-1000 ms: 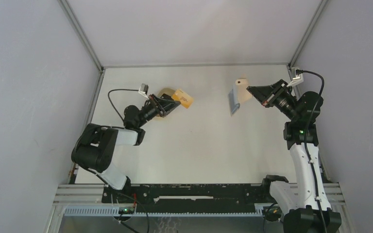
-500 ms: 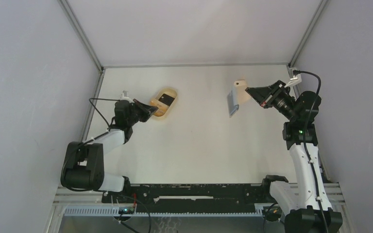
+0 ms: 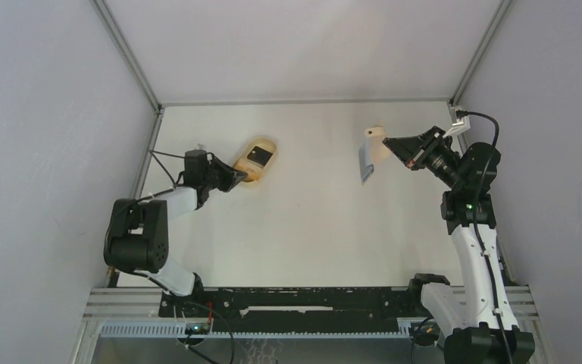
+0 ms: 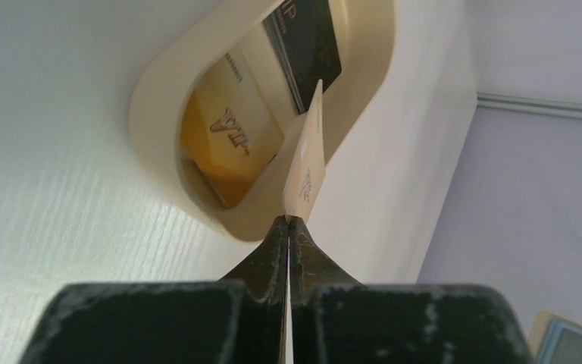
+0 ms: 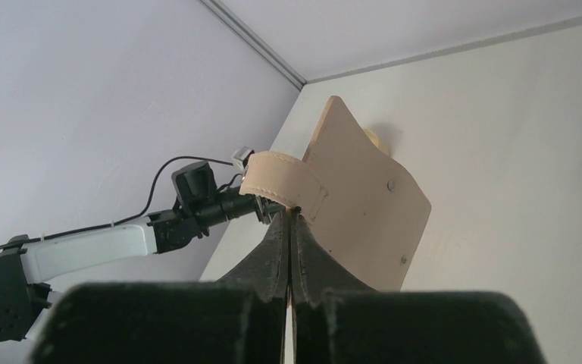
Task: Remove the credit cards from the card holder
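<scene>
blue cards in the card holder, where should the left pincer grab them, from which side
Pinch the strip of credit cards showing past the card holder's left edge, coming from the table's middle. The right pincer holds the holder by its tab on the opposite side, leaving that edge free. The left pincer must first drop its cream card.

On my left wrist feed, the left gripper (image 4: 288,221) has its fingers pinched tight on the bottom edge of a cream credit card (image 4: 308,155). I see that card edge-on, standing over the oval tan tray (image 4: 159,95). A gold card (image 4: 231,136) and a black card (image 4: 308,38) lie flat inside the tray, on the white table (image 4: 45,189). A blue-grey corner (image 4: 576,345) shows at bottom right, too cropped to identify.
</scene>
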Controlling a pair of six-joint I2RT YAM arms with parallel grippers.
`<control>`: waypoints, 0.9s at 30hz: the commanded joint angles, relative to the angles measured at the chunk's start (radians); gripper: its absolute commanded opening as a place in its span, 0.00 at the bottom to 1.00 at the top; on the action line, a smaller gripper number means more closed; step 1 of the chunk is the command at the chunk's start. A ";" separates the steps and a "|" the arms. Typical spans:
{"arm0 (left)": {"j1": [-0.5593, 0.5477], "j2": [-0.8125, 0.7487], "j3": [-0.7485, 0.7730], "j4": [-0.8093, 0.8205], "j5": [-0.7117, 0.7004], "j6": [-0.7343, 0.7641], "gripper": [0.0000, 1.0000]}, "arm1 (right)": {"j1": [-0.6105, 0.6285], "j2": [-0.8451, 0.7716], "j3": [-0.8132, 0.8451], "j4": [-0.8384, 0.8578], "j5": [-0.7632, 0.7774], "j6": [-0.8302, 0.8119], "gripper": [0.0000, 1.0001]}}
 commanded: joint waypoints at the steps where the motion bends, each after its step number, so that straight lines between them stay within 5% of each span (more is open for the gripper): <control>1: 0.027 0.019 0.069 -0.046 0.001 0.028 0.00 | 0.010 -0.024 0.012 0.028 0.008 -0.026 0.00; 19: 0.045 0.113 0.168 -0.199 0.050 0.067 0.02 | 0.017 -0.031 0.012 0.019 0.012 -0.036 0.00; 27: 0.045 0.053 0.182 -0.283 -0.014 0.109 0.45 | 0.028 -0.031 0.011 0.011 0.014 -0.040 0.00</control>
